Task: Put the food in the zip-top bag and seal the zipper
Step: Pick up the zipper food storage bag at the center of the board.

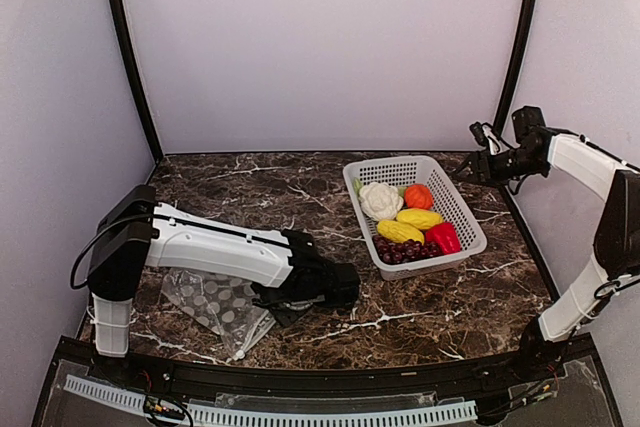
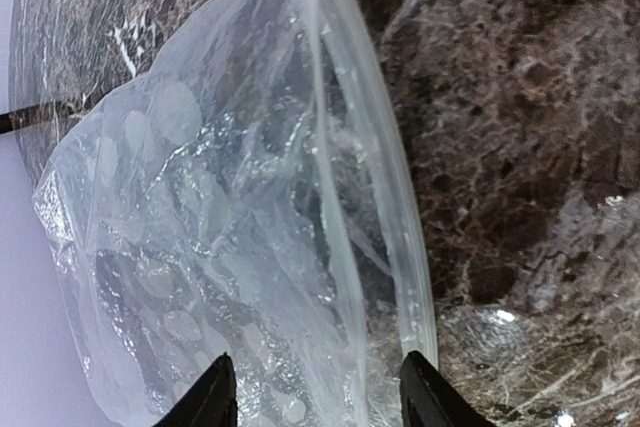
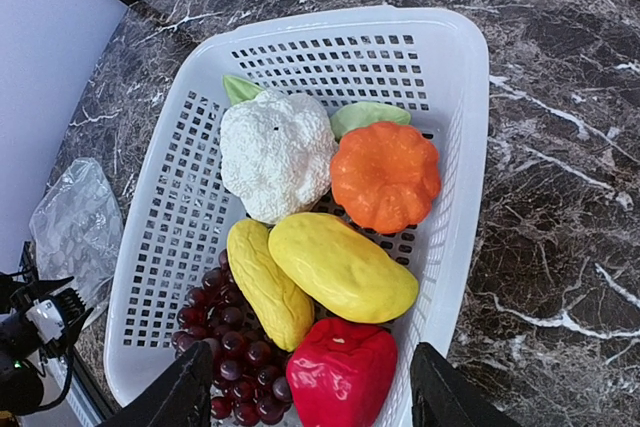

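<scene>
Right wrist view's bottom edge cuts off the red pepper [image 3: 342,375] and grapes [image 3: 232,349].

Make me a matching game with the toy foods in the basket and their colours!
Foods:
1. cauliflower
2. pumpkin
3. pepper
4. grapes

Colours:
A. dark purple
B. white
C. red
D. orange

Pairs: 1-B, 2-D, 3-C, 4-A

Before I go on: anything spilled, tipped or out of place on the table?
Nothing stands out. The food is all inside the basket, none spilled. The zip-top bag lies crumpled but looks whole, at the open left gripper.
</scene>
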Available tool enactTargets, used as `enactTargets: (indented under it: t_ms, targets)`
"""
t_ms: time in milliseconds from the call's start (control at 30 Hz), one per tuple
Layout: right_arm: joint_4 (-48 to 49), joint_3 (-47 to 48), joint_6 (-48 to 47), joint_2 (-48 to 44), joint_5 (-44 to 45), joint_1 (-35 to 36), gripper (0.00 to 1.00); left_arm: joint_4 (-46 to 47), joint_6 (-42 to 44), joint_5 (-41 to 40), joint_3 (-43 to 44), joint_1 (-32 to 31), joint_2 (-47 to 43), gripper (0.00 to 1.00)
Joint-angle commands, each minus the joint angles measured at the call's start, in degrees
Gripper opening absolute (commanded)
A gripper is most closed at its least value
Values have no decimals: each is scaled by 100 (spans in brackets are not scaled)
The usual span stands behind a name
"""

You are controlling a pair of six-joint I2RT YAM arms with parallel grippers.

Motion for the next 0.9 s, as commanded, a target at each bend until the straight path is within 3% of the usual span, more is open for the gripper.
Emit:
enactTargets:
  t_ms: [0, 267, 433, 533, 700, 867]
  targets:
    - [180, -170, -67, -175, -102, -25, 65, -428, -363, -447, -112, 3, 171, 52]
    - [222, -219, -93, -274, -159, -26, 65, -511, -514, -703, -197, 11, 305, 33]
    - [186, -202, -183, -366, -155, -26, 65, -643, -517, -795, -118, 45, 289, 11]
    - [-30, 41, -454, -365, -257, -23, 65, -811, -376, -1015, -1, 168, 93, 3]
    - [-478, 579, -933, -368, -1079, 10, 66, -148, 401, -507, 115, 709, -862, 1]
    - [-563, 922, -1004, -266, -923, 365, 65, 693, 1354, -203, 537, 1339, -1473, 1]
